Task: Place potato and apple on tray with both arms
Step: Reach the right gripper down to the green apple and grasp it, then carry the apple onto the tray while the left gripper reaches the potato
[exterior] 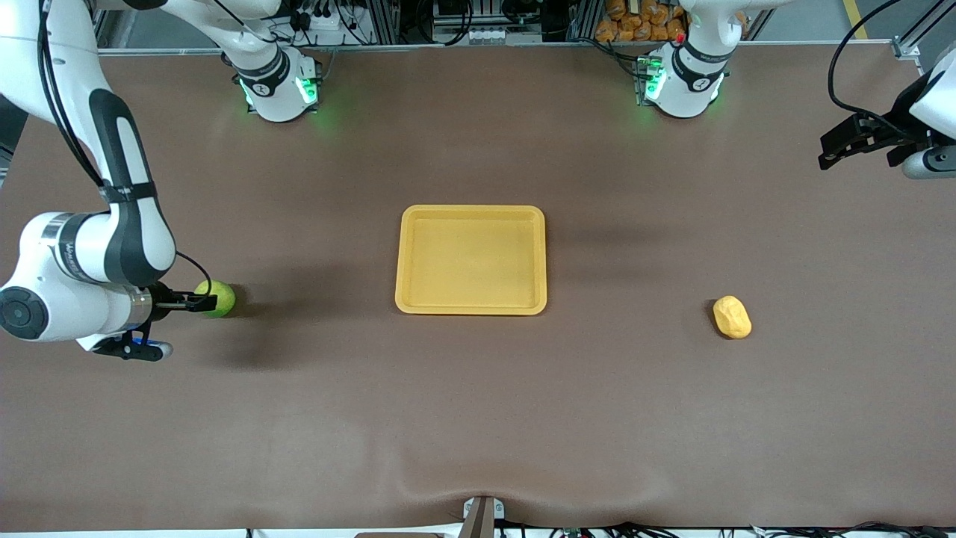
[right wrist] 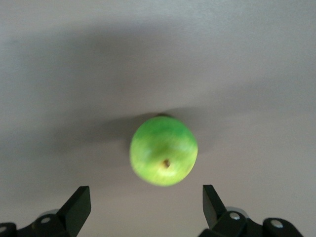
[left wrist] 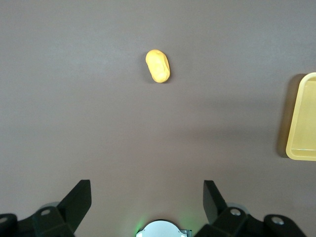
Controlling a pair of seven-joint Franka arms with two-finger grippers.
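Observation:
The green apple (exterior: 216,298) lies on the table toward the right arm's end; in the right wrist view the apple (right wrist: 164,150) sits ahead of the fingertips, not between them. My right gripper (exterior: 196,302) (right wrist: 146,207) is open and empty, still well above the apple. The yellow potato (exterior: 732,317) (left wrist: 158,65) lies toward the left arm's end. My left gripper (exterior: 833,149) (left wrist: 147,202) is open and empty, high over the table's edge at the left arm's end, well away from the potato. The yellow-orange tray (exterior: 470,259) (left wrist: 302,118) sits empty mid-table.
The two arm bases (exterior: 278,86) (exterior: 683,82) stand with green lights along the table's edge farthest from the front camera. The brown table cover (exterior: 478,418) has a slight wrinkle near the front edge.

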